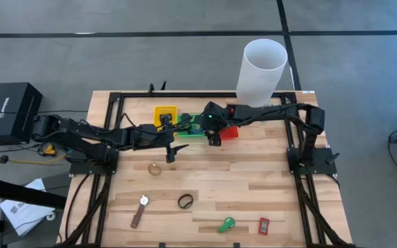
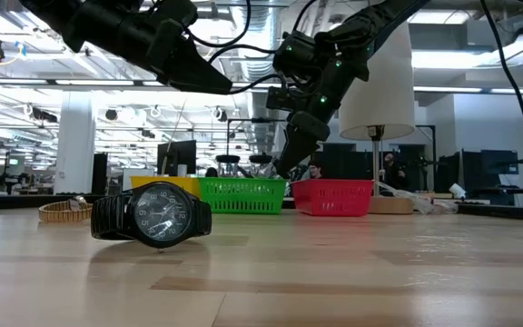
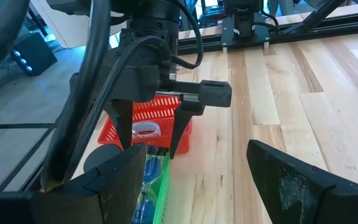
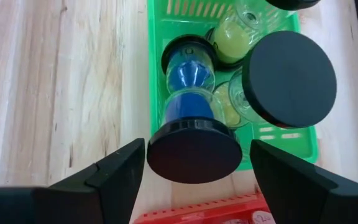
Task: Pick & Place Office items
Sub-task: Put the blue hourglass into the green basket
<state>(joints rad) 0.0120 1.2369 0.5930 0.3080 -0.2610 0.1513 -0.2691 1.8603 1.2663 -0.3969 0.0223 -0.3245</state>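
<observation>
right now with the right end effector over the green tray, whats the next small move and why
Probably lower the right end effector straight down onto the blue hourglass timer. Its fingers stand open and empty, and in the right wrist view the timer's black end cap sits between them, inside the green tray. A yellow timer lies close beside it, so a slow descent seems wise.

Three trays [image 1: 165, 114] stand side by side in a row at the table's [image 1: 267, 186] far middle, with a tall cylinder [image 1: 260, 72] behind them toward the right. Sand timers [image 4: 188, 81] lie inside the middle tray. A ring [image 1: 155, 168] lies nearer, left of centre. Along the near edge, left to right, lie a strap [image 1: 139, 213], a wristwatch [image 1: 185, 201], a clip [image 1: 227, 224] and a small block [image 1: 264, 225].
</observation>
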